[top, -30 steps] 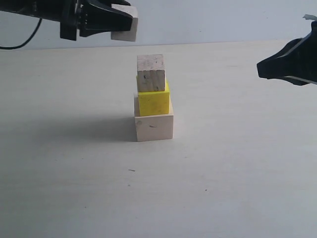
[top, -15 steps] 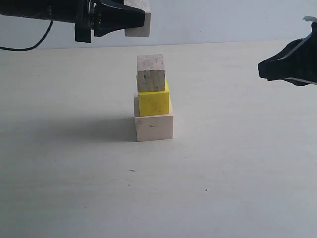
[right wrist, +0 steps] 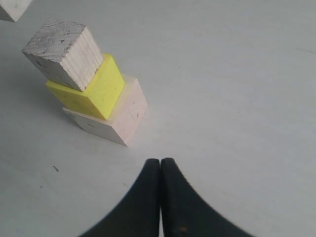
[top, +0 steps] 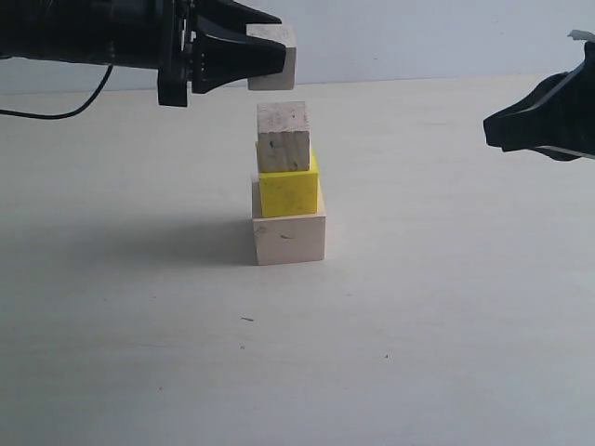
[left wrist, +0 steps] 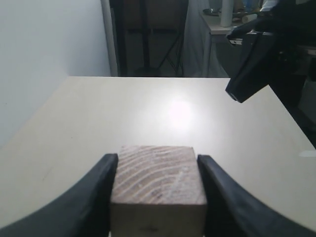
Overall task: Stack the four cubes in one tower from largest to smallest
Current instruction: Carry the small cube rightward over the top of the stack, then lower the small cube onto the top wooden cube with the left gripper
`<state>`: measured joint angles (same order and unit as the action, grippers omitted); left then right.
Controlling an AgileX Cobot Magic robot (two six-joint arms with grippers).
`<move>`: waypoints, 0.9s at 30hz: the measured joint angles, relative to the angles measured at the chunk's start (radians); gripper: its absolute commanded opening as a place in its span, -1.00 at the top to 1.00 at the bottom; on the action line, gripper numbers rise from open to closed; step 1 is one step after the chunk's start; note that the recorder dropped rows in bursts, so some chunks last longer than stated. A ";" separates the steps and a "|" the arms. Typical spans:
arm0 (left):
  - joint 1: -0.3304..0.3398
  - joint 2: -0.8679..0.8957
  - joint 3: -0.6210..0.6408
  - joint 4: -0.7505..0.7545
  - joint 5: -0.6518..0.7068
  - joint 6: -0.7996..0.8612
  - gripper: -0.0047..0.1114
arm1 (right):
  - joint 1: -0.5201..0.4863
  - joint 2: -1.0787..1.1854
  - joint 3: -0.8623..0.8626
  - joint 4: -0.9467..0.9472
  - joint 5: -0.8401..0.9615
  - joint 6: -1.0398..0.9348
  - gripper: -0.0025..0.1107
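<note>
The tower stands mid-table: a large pale wooden cube [top: 289, 238] at the bottom, a yellow cube [top: 288, 192] on it, and a small pale speckled cube [top: 284, 137] on top. A second small pale cube [top: 274, 56] hangs in the air just above and slightly left of the tower's top, apart from it, with my left gripper [top: 263, 54] shut on its sides; the left wrist view shows that cube [left wrist: 158, 182] held between the fingers. My right gripper [top: 493, 128] hovers at the right, shut and empty [right wrist: 160, 163], well away from the tower [right wrist: 94, 94].
The pale table [top: 446, 307] carries only the tower. A black cable [top: 56, 107] trails behind the left arm. In the left wrist view the right arm [left wrist: 256, 64] hangs over the far side of the table.
My left gripper has carried the small cube to the right and slightly down, from up and left of the tower to just above its top. The right gripper has not moved.
</note>
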<state>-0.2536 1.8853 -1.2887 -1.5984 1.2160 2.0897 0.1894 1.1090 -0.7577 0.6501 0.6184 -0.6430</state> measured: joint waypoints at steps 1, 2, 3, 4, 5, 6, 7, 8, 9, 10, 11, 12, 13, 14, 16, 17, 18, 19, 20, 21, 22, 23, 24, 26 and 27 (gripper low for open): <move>0.000 0.003 0.000 -0.006 0.000 0.002 0.92 | 0.000 0.000 0.000 0.000 0.000 0.000 0.96; 0.000 0.009 0.000 -0.011 0.000 0.002 0.92 | 0.000 0.000 0.000 0.000 0.000 0.000 0.96; 0.000 0.016 0.000 -0.016 0.000 0.002 0.92 | 0.000 0.000 0.000 0.000 0.000 0.000 0.96; 0.000 0.023 0.000 -0.018 0.000 0.002 0.92 | 0.000 0.000 0.000 0.000 0.000 0.000 0.96; 0.000 0.033 0.000 -0.020 0.000 0.002 0.92 | 0.000 0.000 0.000 0.000 0.000 0.000 0.96; 0.000 0.044 0.000 -0.023 0.000 0.002 0.92 | 0.000 0.000 0.000 0.000 0.000 0.000 0.96; 0.000 0.052 0.000 -0.023 0.000 0.002 0.92 | 0.000 0.000 0.000 0.000 0.000 0.000 0.96; -0.001 0.059 -0.002 -0.023 -0.002 0.002 0.92 | 0.000 0.000 0.000 0.000 0.000 0.000 0.96; -0.001 0.066 -0.002 -0.023 -0.002 0.002 0.92 | 0.000 0.000 0.000 0.000 0.000 0.000 0.96; -0.001 0.068 -0.002 -0.023 -0.002 0.002 0.92 | 0.000 0.000 0.000 0.000 0.000 0.000 0.96; -0.001 0.069 -0.002 -0.023 -0.002 0.002 0.92 | 0.000 0.000 0.000 0.000 0.000 0.000 0.96; -0.001 0.069 -0.002 -0.023 -0.002 0.002 0.92 | 0.000 0.000 0.000 0.000 0.000 0.000 0.96; -0.001 0.069 -0.002 -0.023 -0.002 0.002 0.92 | 0.000 0.000 0.000 0.000 0.000 0.000 0.96; -0.001 0.069 -0.002 -0.023 -0.002 0.002 0.92 | 0.000 0.000 0.000 0.000 0.000 0.000 0.96; -0.001 0.072 -0.004 -0.023 -0.002 0.002 0.92 | 0.000 0.000 0.000 0.000 0.000 0.000 0.96; -0.001 0.073 -0.004 -0.023 -0.002 0.002 0.92 | 0.000 0.000 0.000 0.000 0.000 0.000 0.96; -0.003 0.074 -0.004 -0.023 -0.002 0.002 0.92 | 0.000 0.000 0.000 0.000 0.000 0.000 0.96; -0.005 0.076 -0.004 -0.023 -0.002 0.002 0.92 | 0.000 0.000 0.000 0.000 0.000 0.000 0.96; -0.007 0.078 -0.004 -0.023 -0.002 0.002 0.92 | 0.000 0.000 0.000 0.000 0.000 0.000 0.96; -0.008 0.078 -0.004 -0.023 -0.002 0.002 0.92 | 0.000 0.000 0.000 0.000 0.000 0.000 0.96; -0.012 0.081 -0.004 -0.023 -0.002 0.002 0.92 | 0.000 0.000 0.000 0.000 0.000 0.000 0.96; -0.015 0.082 -0.004 -0.023 -0.002 0.002 0.92 | 0.000 0.000 0.000 0.000 0.000 0.000 0.96; -0.017 0.083 -0.004 -0.023 -0.002 0.002 0.92 | 0.000 0.000 0.000 0.000 0.000 0.000 0.96; -0.020 0.084 -0.004 -0.023 -0.002 0.002 0.92 | 0.000 0.000 0.000 0.000 0.000 0.000 0.96; -0.020 0.084 -0.004 -0.023 -0.002 0.002 0.92 | 0.000 0.000 0.000 0.000 0.000 0.000 0.96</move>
<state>-0.2732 1.9693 -1.2928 -1.6211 1.2140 2.0915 0.1894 1.1090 -0.7577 0.6501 0.6184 -0.6430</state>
